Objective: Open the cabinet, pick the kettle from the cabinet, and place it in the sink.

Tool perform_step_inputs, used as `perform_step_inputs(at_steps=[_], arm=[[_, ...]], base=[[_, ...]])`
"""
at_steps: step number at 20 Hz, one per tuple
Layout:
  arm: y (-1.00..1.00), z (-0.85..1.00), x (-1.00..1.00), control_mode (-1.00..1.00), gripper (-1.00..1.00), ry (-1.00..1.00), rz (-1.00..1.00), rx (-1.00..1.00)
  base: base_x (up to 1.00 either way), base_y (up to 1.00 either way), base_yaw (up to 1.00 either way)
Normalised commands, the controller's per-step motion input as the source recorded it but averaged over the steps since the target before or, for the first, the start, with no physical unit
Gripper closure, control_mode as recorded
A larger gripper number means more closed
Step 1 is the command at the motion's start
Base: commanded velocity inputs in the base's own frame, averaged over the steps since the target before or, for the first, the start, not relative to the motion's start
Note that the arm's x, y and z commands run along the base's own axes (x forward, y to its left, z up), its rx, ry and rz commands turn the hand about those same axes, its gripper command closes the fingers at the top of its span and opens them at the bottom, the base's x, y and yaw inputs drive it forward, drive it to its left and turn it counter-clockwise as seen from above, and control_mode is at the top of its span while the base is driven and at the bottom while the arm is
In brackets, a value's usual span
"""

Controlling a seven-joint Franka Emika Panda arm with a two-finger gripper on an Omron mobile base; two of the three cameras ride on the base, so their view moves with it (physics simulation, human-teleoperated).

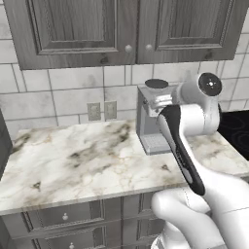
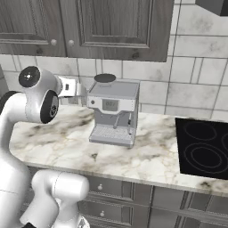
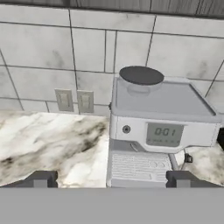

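The arm is folded back on itself above the marble counter [image 1: 73, 160], its hand level and aimed at the coffee machine [image 3: 153, 127] by the tiled wall. The gripper [image 3: 111, 179] stands wide open with nothing between its fingertips [image 3: 41, 179]. Overhead, the cabinet [image 1: 126, 29] has both doors shut.

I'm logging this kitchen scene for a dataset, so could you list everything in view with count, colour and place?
cabinet: one, dark grey-brown, two shut doors, on the wall above the counter.
coffee machine: one, silver, on the counter by the wall.
counter: one, white marble.
wall outlets: two, grey, left of the coffee machine.
cooktop: one, black, right end of the counter.
drawers: grey, under the counter.
gripper: one, dark fingertips, open, facing the coffee machine.
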Motion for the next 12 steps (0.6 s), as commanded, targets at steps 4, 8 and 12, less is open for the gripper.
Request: perform_step_inputs(at_steps=[4,8,12], arm=[[0.11,0.37,-0.07,-1.0,-1.0,-0.13,-0.02,0.0],[0.08,0.39,-0.03,-1.0,-1.0,-0.08,-0.06,0.0],[0.04,0.39,0.0,-1.0,-1.0,-0.02,-0.09,0.0]], base=[[0.0,0.0,0.0],[0.0,0.0,0.0],[0.0,0.0,0.0]])
